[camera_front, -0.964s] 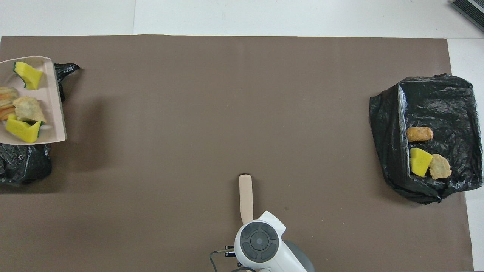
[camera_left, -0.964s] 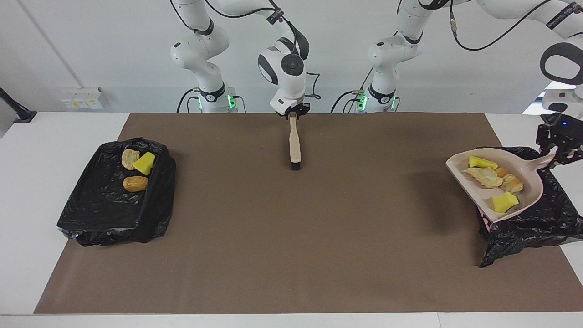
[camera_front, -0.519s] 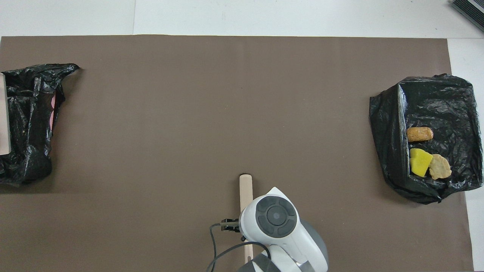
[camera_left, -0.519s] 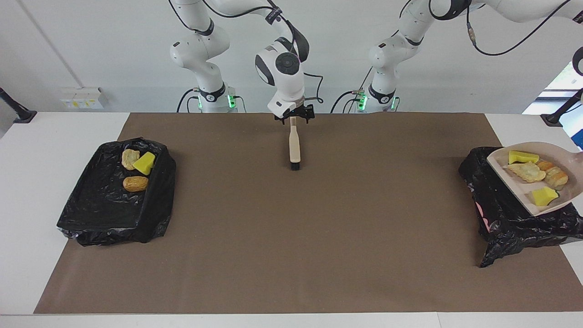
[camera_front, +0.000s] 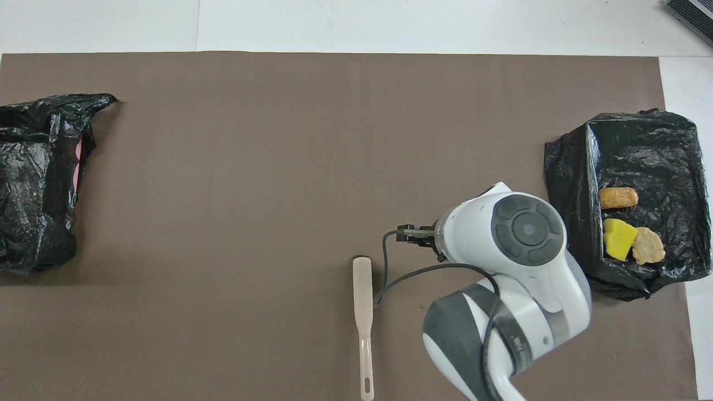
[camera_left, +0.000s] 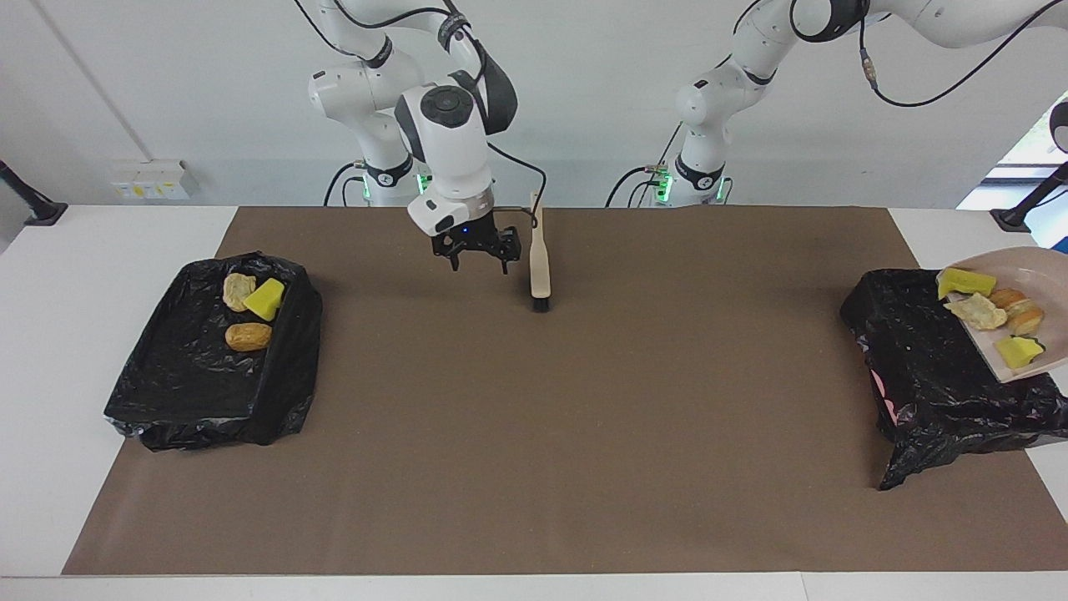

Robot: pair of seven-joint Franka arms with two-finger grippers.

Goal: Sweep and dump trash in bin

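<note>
Right gripper [camera_left: 478, 260], fingers spread and grasping nothing, is hanging upper center of the facing view beside the brush [camera_left: 540, 260] lying on the brown mat [camera_left: 534, 434]. Left gripper is out of frame, clenched. Dustpan [camera_left: 1014, 313] is tilting at right edge over a black-lined bin [camera_left: 926, 367], carrying four trash pieces [camera_left: 980, 310]. Three more are sitting in the black-lined tray [camera_left: 192, 376] at left.

Plain white wall [camera_left: 167, 83] along the back, with a small outlet box [camera_left: 150, 179] mounted low on it. White table [camera_left: 100, 250] topped with a big brown mat [camera_left: 584, 401] covering most of it. Bit of bright window [camera_left: 1014, 167] peeking in at one edge. Even, soft lighting, only faint shadows on the mat.
</note>
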